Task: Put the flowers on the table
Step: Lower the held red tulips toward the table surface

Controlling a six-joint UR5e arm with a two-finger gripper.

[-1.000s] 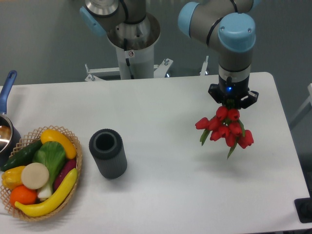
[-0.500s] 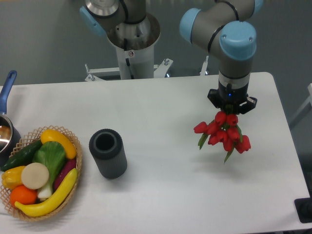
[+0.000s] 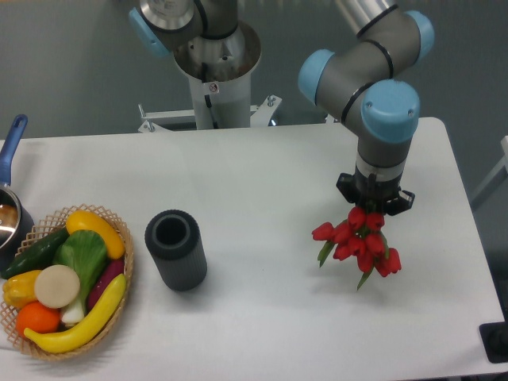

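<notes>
The flowers (image 3: 357, 243) are a bunch of red tulips with green leaves, hanging head-down from my gripper (image 3: 373, 203) over the right part of the white table (image 3: 262, 182). The gripper points straight down and is shut on the stems, which are hidden inside it. The blooms hang low over the tabletop; whether they touch it cannot be told.
A dark cylinder (image 3: 175, 249) stands left of centre. A wicker basket (image 3: 63, 282) of colourful vegetables sits at the front left, with a pot (image 3: 11, 214) with a blue handle behind it. The robot base (image 3: 214, 71) rises behind the table's far edge.
The gripper has moved down and a little toward the front, carrying the flowers lower toward the tabletop. The cylinder and basket have not moved.
</notes>
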